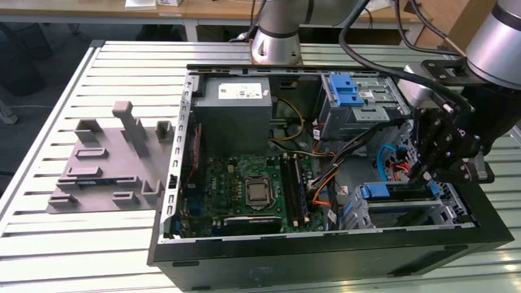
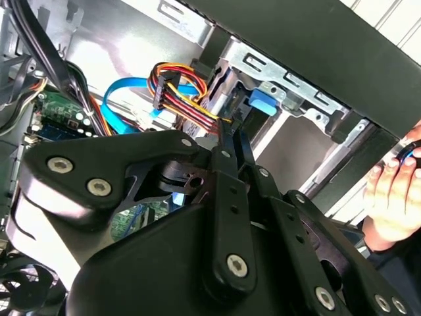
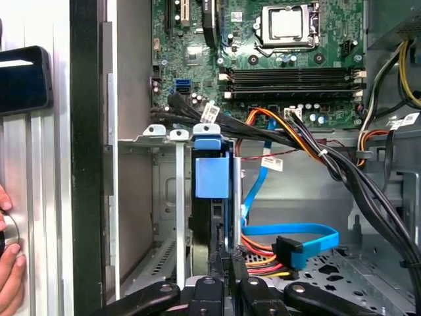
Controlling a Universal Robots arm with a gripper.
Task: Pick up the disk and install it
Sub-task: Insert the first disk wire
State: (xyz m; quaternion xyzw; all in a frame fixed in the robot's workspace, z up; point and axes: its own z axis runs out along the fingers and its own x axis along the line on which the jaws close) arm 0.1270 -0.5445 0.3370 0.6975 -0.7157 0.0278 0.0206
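**Hanging over the drive cage, disk sitting in its slot**

Gripper (image 1: 430,177) is hanging inside the open computer case (image 1: 244,268), at the drive cage (image 1: 452,213) on the exterior view's right, near the case's front corner. Fingers (image 3: 223,263) are pointing down at the back end of the disk (image 3: 212,197); in the first wrist view they are reading as drawn together, close against that rear edge. Cannot tell whether they are actually pinching it or just touching.

Disk is sitting on edge in the cage slot, its blue carrier tab (image 3: 212,174) facing the motherboard (image 3: 276,59). In the exterior view the same blue tab (image 1: 376,191) is showing at the cage mouth, just beside the gripper. In the second wrist view the blue tab (image 2: 262,103) is showing past the fingertips, inside the silver cage frame (image 2: 289,85).

Cabling is crowding the spot: a bundle of red, yellow and orange wires (image 2: 181,99) and a flat blue cable (image 3: 289,230) are lying just beside the disk's rear end, a blue connector (image 3: 299,251) near the fingers.

A person's hand (image 2: 395,197) is over the slatted table beside the case; fingertips (image 3: 10,263) are also showing in the first wrist view.

A grey moulded fixture (image 1: 114,165) is lying on the slatted table (image 1: 49,244), well apart from the case.
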